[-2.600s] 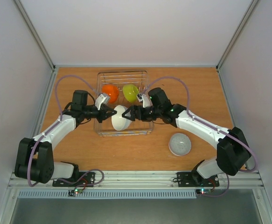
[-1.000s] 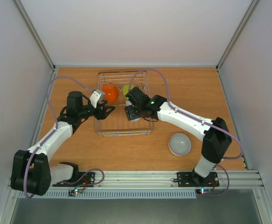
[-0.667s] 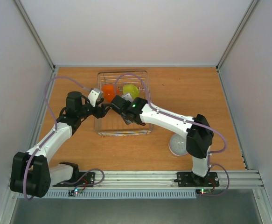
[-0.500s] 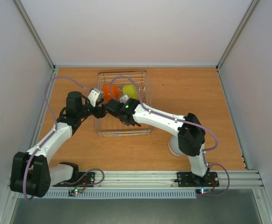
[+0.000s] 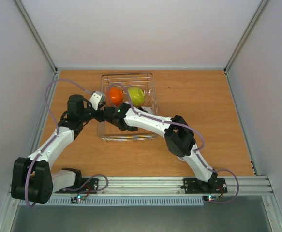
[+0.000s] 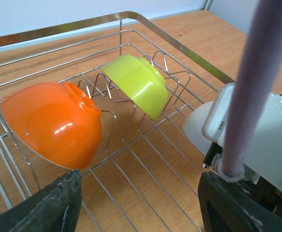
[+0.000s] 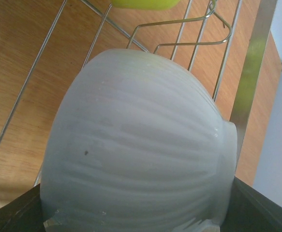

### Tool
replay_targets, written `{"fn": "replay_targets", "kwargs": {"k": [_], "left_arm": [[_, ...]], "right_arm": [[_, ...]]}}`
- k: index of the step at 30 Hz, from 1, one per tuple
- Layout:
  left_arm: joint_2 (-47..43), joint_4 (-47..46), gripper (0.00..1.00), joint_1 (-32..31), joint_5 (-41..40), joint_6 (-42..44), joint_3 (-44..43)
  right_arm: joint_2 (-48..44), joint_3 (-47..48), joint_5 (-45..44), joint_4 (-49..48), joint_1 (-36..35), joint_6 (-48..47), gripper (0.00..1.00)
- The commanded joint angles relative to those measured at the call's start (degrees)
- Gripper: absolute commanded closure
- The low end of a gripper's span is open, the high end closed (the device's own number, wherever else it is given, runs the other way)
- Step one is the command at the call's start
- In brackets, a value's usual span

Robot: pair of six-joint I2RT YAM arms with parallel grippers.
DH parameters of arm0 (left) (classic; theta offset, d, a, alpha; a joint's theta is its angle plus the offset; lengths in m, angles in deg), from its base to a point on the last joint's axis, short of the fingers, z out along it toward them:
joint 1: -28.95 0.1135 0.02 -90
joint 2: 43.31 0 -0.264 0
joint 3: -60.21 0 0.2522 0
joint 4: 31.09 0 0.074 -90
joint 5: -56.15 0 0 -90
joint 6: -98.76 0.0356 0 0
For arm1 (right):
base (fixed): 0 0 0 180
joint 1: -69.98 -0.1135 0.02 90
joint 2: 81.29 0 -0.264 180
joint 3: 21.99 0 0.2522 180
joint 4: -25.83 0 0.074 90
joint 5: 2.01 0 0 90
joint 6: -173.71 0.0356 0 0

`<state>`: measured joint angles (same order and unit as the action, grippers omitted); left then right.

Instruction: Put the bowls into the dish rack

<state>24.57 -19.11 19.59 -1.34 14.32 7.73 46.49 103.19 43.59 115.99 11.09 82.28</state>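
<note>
White walls close round a brown wooden surface (image 5: 203, 106), where the dish rack (image 5: 126, 75), a rectangular basket of thin silvery rods, stands at the far middle. The left arm bends up from its near-left base and reaches to the rack's left side. The left pincer (image 6: 138, 205) gapes wide with nothing between its dark fingers. The right arm lies long and low, folded at the elbow, and runs leftward across the rack's near half. The right pincer (image 7: 133, 217) is closed on the white bowl (image 7: 136, 145), one finger at each side of it. This bowl is matte and finely ribbed, with a small foot ring, and it hangs over the rack's wire floor close to a flat rim rail. At the far end of the rack the glossy orange bowl (image 6: 53, 123) and the lime green bowl (image 6: 138, 84) stand tipped on edge among looped wire prongs, side by side.
</note>
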Motion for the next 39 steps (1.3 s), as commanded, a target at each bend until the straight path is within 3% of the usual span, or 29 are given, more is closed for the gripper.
{"fn": "replay_targets", "kwargs": {"k": [1, 8, 11, 21, 27, 33, 39], "left_arm": [[-0.4, -2.3, 0.33, -0.6, 2.4, 0.0, -0.2], [-1.0, -2.2, 0.34, -0.6, 2.2, 0.0, -0.1], [-1.4, -2.4, 0.34, -0.6, 1.8, -0.1, 0.0], [-2.0, -3.7, 0.35, -0.6, -6.6, -0.9, 0.6], [-1.8, -4.3, 0.35, -0.6, -6.6, -1.0, 0.8], [-1.9, -4.3, 0.35, -0.6, -6.4, -0.8, 0.9], [-2.1, -4.1, 0.35, -0.6, -4.8, -0.7, 1.0]], "right_arm": [[3.2, 3.9, -3.0, 3.2, 0.2, 1.2, 0.96], [5.4, 5.7, -0.5, 3.5, 0.8, 0.7, 0.63], [5.5, 5.5, 0.7, 2.8, 0.8, 0.4, 0.53], [-2.0, -3.3, 9.6, -8.9, 0.8, -3.3, 0.11], [-7.8, -8.9, 15.2, -15.3, 0.7, -5.5, 0.01], [-16.8, -15.1, 16.6, -21.0, 0.7, -5.6, 0.01], [-33.9, -27.4, 16.3, -29.6, 0.7, -6.0, 0.01]]}}
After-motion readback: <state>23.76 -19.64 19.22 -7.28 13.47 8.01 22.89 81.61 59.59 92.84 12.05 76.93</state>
